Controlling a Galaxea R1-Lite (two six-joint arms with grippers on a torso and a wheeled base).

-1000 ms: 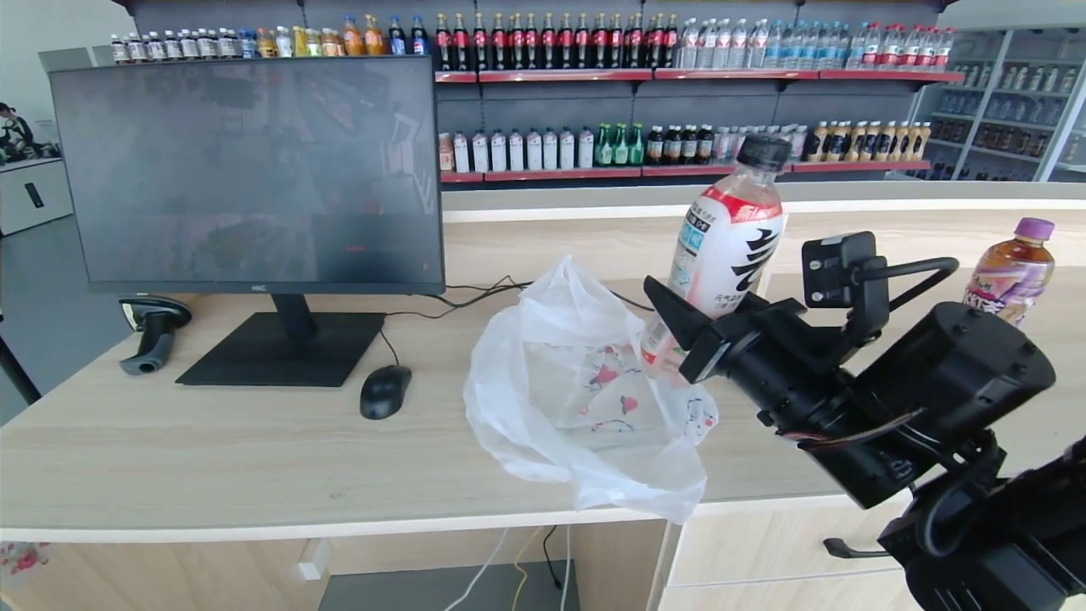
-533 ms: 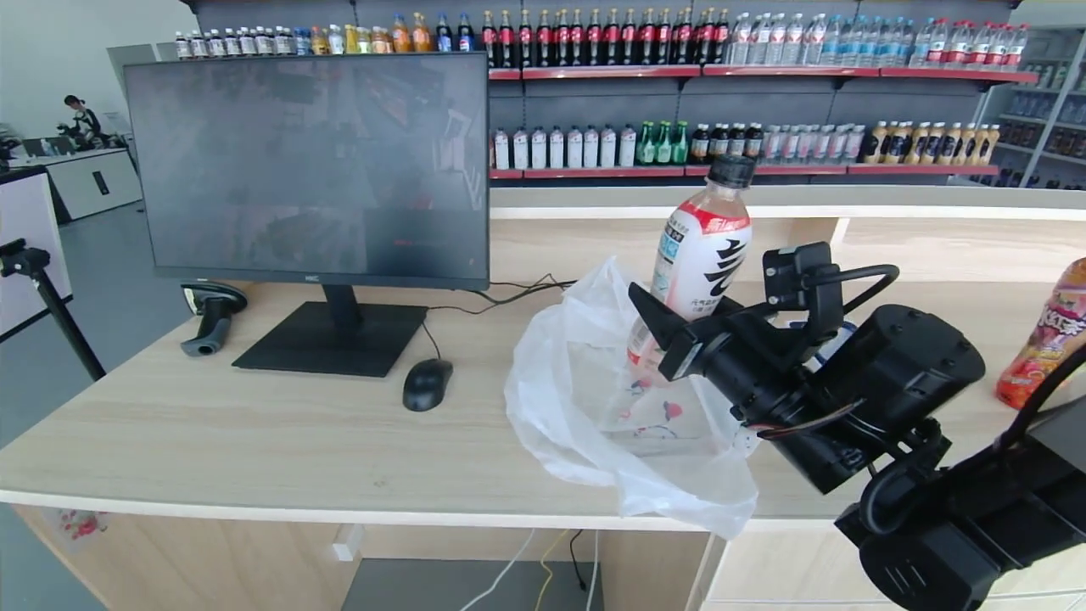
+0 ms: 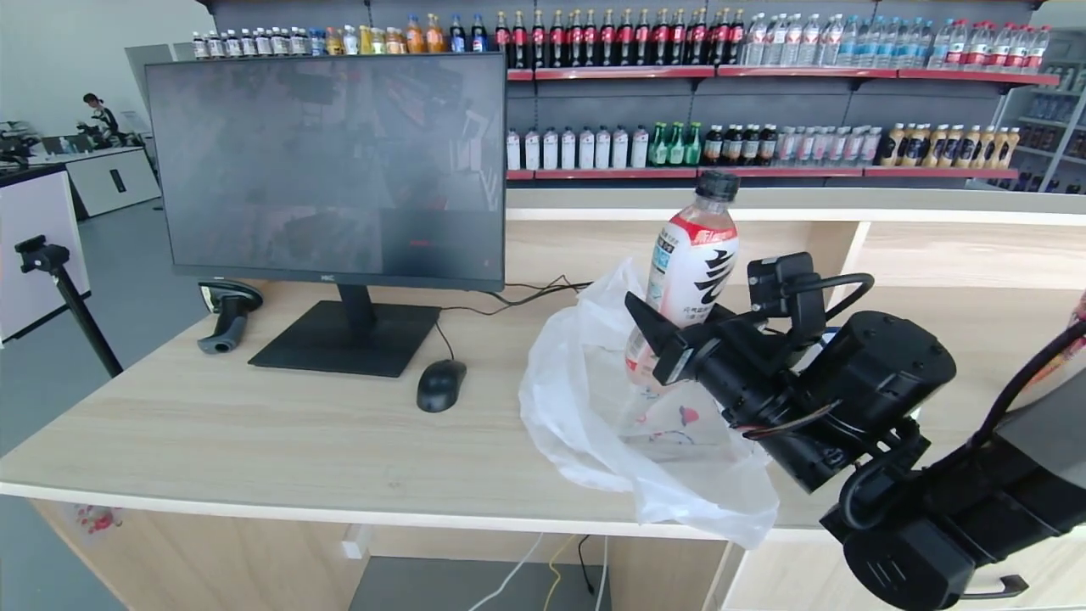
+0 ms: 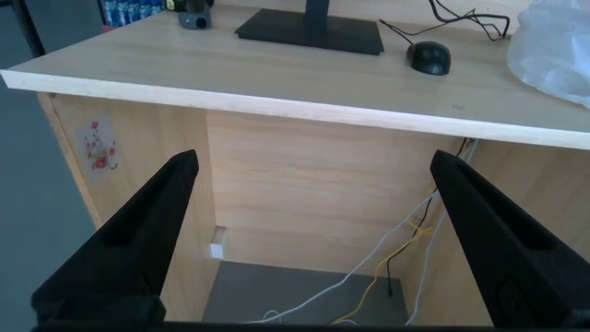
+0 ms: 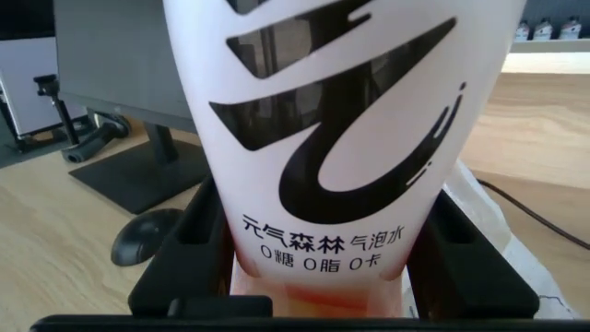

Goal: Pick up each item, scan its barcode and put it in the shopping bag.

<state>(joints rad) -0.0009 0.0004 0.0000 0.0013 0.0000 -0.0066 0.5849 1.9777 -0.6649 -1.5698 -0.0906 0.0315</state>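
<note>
A clear bottle [image 3: 691,271] with a white-and-red label and black cap stands nearly upright in my right gripper [image 3: 670,344], which is shut on its lower body. The bottle's base hangs at the mouth of the white plastic shopping bag [image 3: 594,424] lying open on the wooden counter [image 3: 254,441]. The right wrist view has the bottle [image 5: 332,138] close up between the black fingers [image 5: 189,240]. A black barcode scanner [image 3: 222,314] rests left of the monitor. My left gripper [image 4: 313,240] hangs open below the counter's front edge [image 4: 277,92], holding nothing.
A dark monitor [image 3: 331,170] on a black stand and a black mouse [image 3: 440,384] occupy the counter's left half, with cables behind. A tripod [image 3: 59,288] stands at the far left. Shelves of drinks [image 3: 764,144] line the back wall. Bare counter lies in front of the monitor.
The head camera has turned, shifting the whole picture rightward. Against the bag, my right gripper has carried the bottle leftward and down, from beside the bag to its mouth.
</note>
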